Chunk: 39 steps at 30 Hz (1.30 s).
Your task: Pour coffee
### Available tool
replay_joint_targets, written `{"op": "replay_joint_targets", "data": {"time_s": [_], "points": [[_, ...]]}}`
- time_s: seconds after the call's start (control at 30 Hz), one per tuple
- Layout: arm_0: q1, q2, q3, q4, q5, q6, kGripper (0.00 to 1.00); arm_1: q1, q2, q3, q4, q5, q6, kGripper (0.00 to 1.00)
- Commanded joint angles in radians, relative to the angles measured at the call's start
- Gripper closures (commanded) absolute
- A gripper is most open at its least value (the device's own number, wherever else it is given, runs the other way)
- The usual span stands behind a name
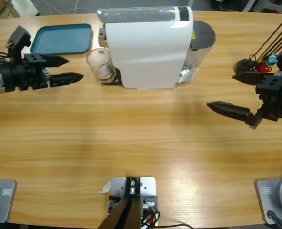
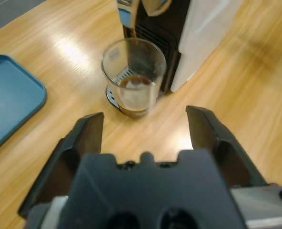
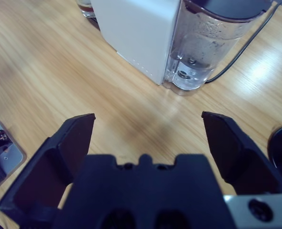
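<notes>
No readable text, brand, number or sign appears in any view. The coffee machine (image 1: 146, 47) carries a small yellow patch at its rear right side (possibly a warning sticker, its content too small to make out) and a black panel on its top edge without legible marks. The glass (image 2: 134, 76) and the tray (image 1: 62, 38) are unmarked.

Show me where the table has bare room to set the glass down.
Widest bare stretch: the table in front of the coffee machine, between the left gripper and right gripper. The teal tray is bare too. It is crowded around the glass at the machine.
</notes>
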Motion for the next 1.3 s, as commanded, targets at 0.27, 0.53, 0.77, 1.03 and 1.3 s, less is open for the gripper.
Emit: {"op": "replay_joint_targets", "data": {"time_s": [0.27,0.53,0.77,1.03,1.3], "points": [[0.064,0.229,0.003,-0.162,-0.205,-0.012,0.271,0.011,0.0,0.026,-0.009,-0.023,0.014,0.0],[0.076,0.266,-0.012,-0.173,-0.171,0.0,0.271,0.011,0.004,0.026,-0.009,-0.023,0.017,0.0],[0.072,0.287,-0.059,-0.173,-0.153,0.017,0.256,0.011,0.013,0.024,-0.009,-0.025,0.018,0.0],[0.072,0.34,-0.085,-0.178,-0.184,0.029,0.053,0.011,0.017,0.024,-0.009,-0.028,0.019,0.0],[0.072,0.377,-0.11,-0.179,-0.213,0.028,0.046,0.011,0.029,0.022,-0.009,-0.028,0.021,0.0]]}}
